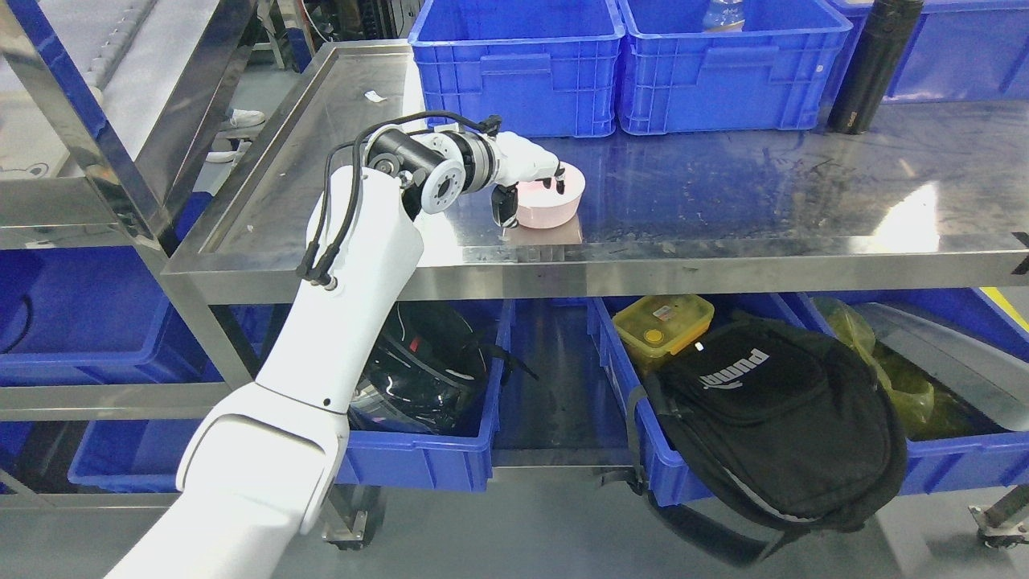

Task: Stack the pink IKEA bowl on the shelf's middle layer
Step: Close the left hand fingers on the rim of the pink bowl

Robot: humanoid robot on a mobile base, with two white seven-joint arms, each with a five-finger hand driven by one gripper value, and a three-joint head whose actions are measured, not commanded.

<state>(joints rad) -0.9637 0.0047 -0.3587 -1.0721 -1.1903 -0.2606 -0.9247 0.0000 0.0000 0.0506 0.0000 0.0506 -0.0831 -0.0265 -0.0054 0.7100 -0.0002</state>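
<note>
A pink bowl (556,209) sits on the steel shelf layer (739,209), near its front edge and left of the middle. My left hand (530,190) reaches in from the lower left and is open around the bowl's left rim. The fingers (553,178) curl over the rim into the bowl, and the thumb (506,206) is just outside the outer wall. The bowl looks to be resting on the steel, with a faint pink reflection below it. No second bowl shows on this layer.
Three blue crates (518,72) (727,72) line the back of the layer, with a black bottle (872,64) at the back right. Below are blue bins holding a black backpack (772,418), a yellow lunch box (663,322) and a dark helmet (426,374). Another steel rack (88,145) stands at left.
</note>
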